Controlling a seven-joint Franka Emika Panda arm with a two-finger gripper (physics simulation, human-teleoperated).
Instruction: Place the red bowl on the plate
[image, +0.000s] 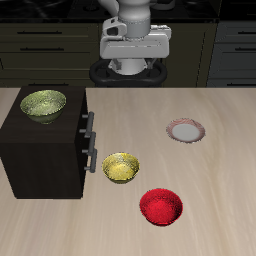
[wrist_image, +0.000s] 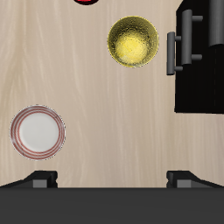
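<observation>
Red bowl (image: 160, 207): upright, opening upward; round, no long axis.
Plate (image: 185, 130): flat, well apart from it.
Gripper (image: 137, 66): raised, fingers apart, empty.

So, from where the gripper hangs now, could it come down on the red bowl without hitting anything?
Probably yes. The red bowl sits alone near the table's front edge, apart from the yellow bowl and the dark cabinet. Nothing covers it, and the gripper is high at the back, holding nothing.

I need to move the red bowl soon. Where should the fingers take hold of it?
Probably on the rim of the red bowl, from straight above, one finger inside and one outside: it sits upright, open side up, standing apart from the yellow bowl.
</observation>
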